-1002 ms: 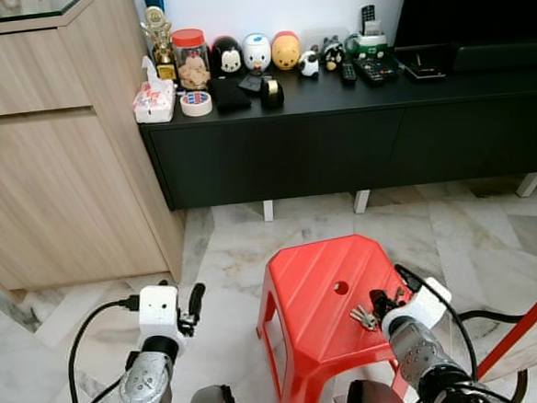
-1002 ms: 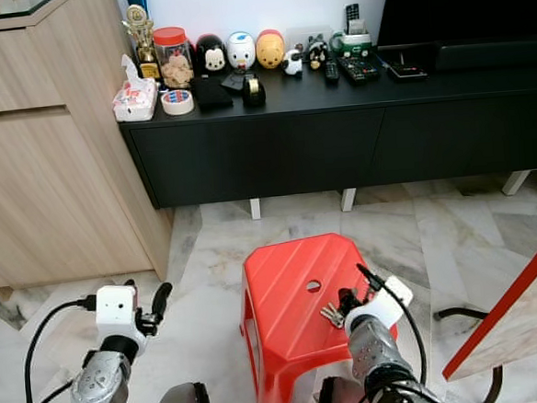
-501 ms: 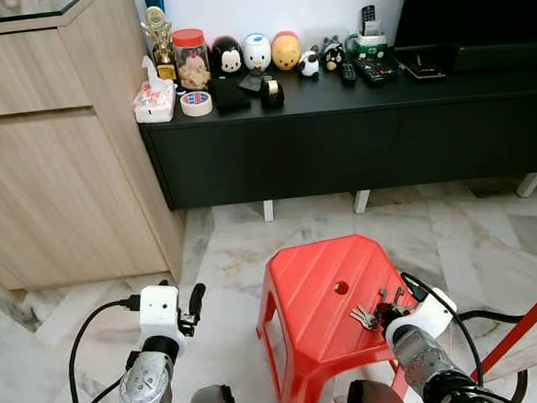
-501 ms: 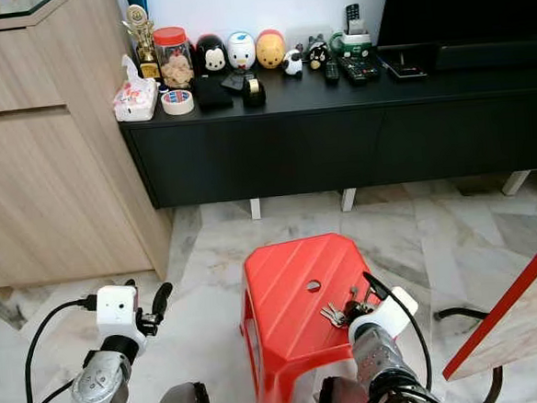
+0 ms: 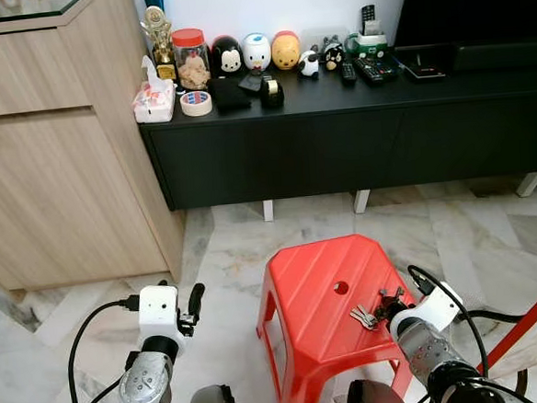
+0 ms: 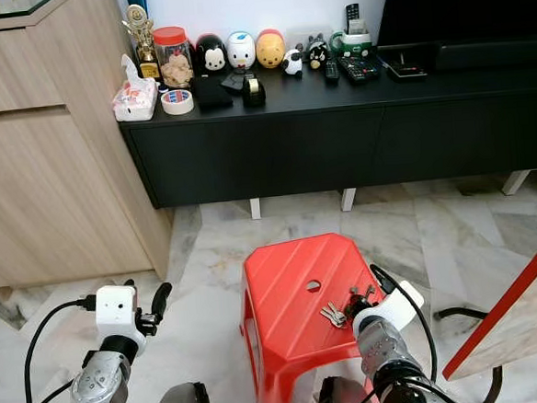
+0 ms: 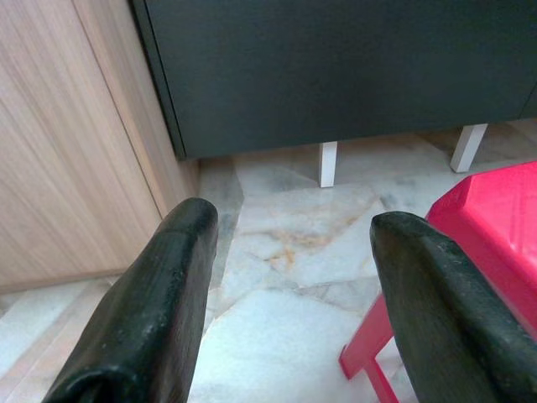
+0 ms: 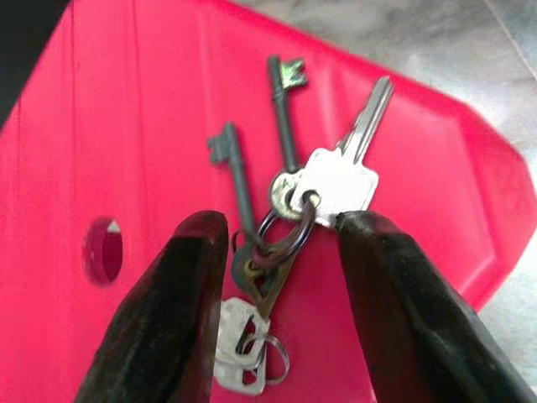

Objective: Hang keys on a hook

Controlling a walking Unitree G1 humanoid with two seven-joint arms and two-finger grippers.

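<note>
Our right gripper (image 8: 273, 252) is low over the red stool (image 5: 312, 291), and its two black fingers (image 8: 172, 311) stand apart, one on each side of the keys (image 8: 285, 201), which lie on the seat between them; we cannot tell if the fingers touch the metal. The bunch has two dark old-style keys, one flat silver key and a smaller silver piece, all joined on a dark ring. Just beside one finger is the round hole (image 8: 102, 249) in the seat. In the head views the keys (image 5: 362, 317) lie right in front of this gripper, near the stool's right edge. Our left gripper (image 7: 285, 277) hangs over the marble floor (image 7: 277, 252) well apart from the stool on its left side, with its fingers (image 7: 159, 294) wide apart and nothing between them. Ahead of it is the wooden cabinet (image 5: 53, 152), and beyond both grippers stands the long black sideboard (image 5: 355, 126). On its top, far from the grippers, we see a tissue pack (image 5: 154, 101), a roll of tape (image 5: 196, 102), a jar with red lid (image 5: 190, 58), a small trophy (image 5: 157, 34), three round figures (image 5: 256, 52), and some remote controls (image 5: 370, 69). Any writing on these things is too small for us to read.
</note>
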